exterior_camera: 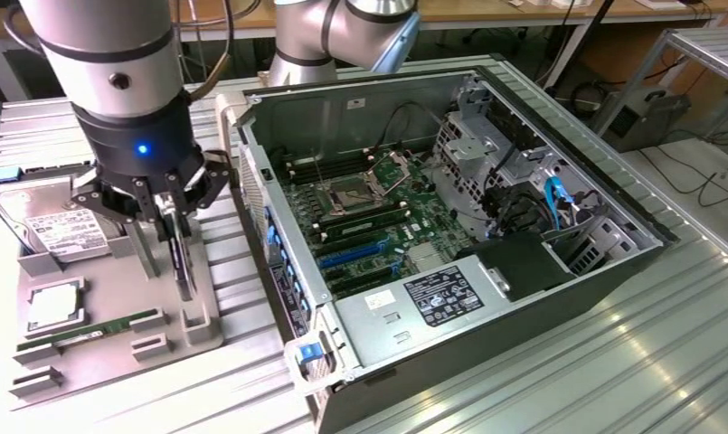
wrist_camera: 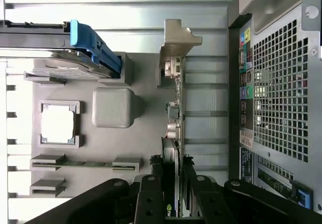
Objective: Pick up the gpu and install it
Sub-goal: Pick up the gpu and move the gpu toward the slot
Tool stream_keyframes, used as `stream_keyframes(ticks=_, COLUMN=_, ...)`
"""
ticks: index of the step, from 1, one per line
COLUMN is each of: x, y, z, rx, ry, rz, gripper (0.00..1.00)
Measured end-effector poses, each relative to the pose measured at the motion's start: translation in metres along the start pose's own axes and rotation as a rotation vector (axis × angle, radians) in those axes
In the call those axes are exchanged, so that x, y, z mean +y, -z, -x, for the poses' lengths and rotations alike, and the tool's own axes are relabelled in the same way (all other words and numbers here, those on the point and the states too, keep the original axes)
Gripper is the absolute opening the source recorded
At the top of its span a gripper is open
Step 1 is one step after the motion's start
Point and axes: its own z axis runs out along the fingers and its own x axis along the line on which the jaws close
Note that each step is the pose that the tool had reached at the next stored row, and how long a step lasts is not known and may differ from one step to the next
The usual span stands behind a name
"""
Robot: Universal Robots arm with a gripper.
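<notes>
Two fingers, one on each face of the gpu (exterior_camera: 185, 269), so I'm clamped on it.

Exterior view:
- My gripper (exterior_camera: 171, 233) points straight down at middle left of the frame.
- The gpu hangs on edge just above the grey fixture tray (exterior_camera: 104, 271) and has been lifted out.
- On the same tray, further to the exterior view's left, are the hard drive (exterior_camera: 64, 233), the CPU (exterior_camera: 52, 309) and the RAM stick (exterior_camera: 92, 327), all apart from the card.
- The PC case (exterior_camera: 460, 384) lies open at centre and right of the frame, just beside the tray.
- The motherboard (exterior_camera: 376, 212) is exposed and its blue slots (exterior_camera: 352, 255) are bare.

Wrist view:
- The gpu (wrist_camera: 173, 118) is seen edge-on, with its metal bracket (wrist_camera: 177, 43) at the end away from me.
- My gripper (wrist_camera: 171, 167) straddles the near end, and the fingers (wrist_camera: 152, 189) look seated against both sides of the card.
- The tray (wrist_camera: 143, 133) is under it.
- The hard drive (wrist_camera: 93, 45), CPU (wrist_camera: 59, 124) and RAM stick (wrist_camera: 83, 163) sit on one side of the card, and the perforated back of the PC case (wrist_camera: 282, 88) is on the other.
</notes>
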Motion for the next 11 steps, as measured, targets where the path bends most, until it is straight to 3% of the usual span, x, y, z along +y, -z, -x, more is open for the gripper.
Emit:
stream_keyframes(ticks=6, x=-0.0011, y=0.0217, z=0.002, rx=0.0, ry=0.0, rz=0.0108, gripper=0.26)
stream_keyframes(ticks=11, x=-0.0031, y=0.0461, z=0.004, rx=0.0, ry=0.0, rz=0.0204, gripper=0.26)
